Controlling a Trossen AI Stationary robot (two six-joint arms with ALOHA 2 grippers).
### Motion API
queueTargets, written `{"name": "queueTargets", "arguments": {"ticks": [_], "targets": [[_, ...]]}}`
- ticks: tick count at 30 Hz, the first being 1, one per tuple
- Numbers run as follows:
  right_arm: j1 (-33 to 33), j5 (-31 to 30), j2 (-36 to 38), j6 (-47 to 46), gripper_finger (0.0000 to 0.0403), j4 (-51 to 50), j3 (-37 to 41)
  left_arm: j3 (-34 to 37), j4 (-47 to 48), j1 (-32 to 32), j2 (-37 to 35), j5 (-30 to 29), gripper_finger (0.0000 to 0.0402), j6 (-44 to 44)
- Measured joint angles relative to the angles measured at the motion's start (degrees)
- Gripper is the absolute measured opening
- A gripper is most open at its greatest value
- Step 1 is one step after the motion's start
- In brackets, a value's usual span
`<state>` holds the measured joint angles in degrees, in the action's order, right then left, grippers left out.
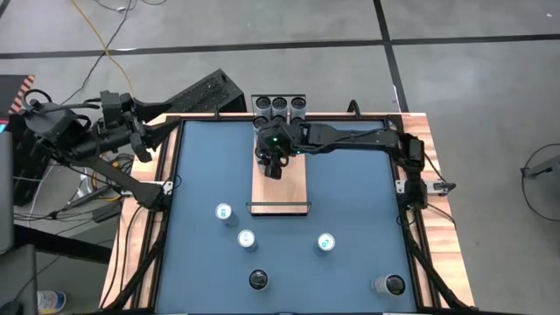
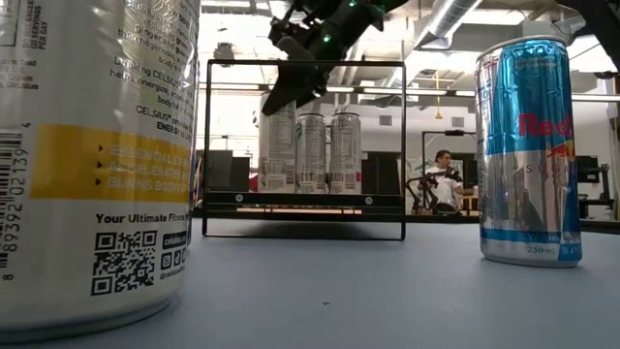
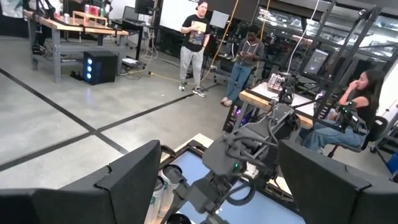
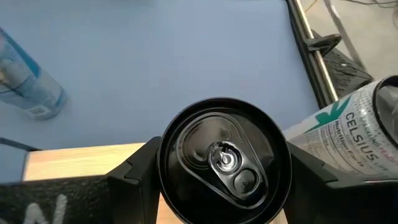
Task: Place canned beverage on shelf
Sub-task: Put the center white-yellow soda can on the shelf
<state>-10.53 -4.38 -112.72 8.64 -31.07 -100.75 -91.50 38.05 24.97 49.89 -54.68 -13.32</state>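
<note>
Now right gripper (image 4: 221, 171) clasping black can (image 4: 221, 162), over shelf (image 1: 293, 188)

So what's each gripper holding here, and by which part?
Right gripper: a black-topped can, jaws on opposite sides just below its rim, above the shelf. Left gripper: nothing, jaws open.

A black-topped can (image 4: 224, 158) is clasped by the dark right gripper (image 4: 217, 168) above the light-wood shelf (image 1: 282, 188); beyond lies the blue worktop (image 1: 350, 210).
</note>
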Motion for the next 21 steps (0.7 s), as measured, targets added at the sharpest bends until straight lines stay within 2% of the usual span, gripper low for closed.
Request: {"name": "queueTargets", "arguments": {"ticks": [10,21], "targets": [[-0.3,-2.32,0.12,-0.02,0.0235,0.83,-0.41,0.0,0.02,0.0,0.0,0.04,0.0309,0.09],[-0.74,1.51,0.25,0.81,0.0237,0.68,-0.39,0.0,0.19,0.0,0.0,0.17,0.0309,0.15]]}}
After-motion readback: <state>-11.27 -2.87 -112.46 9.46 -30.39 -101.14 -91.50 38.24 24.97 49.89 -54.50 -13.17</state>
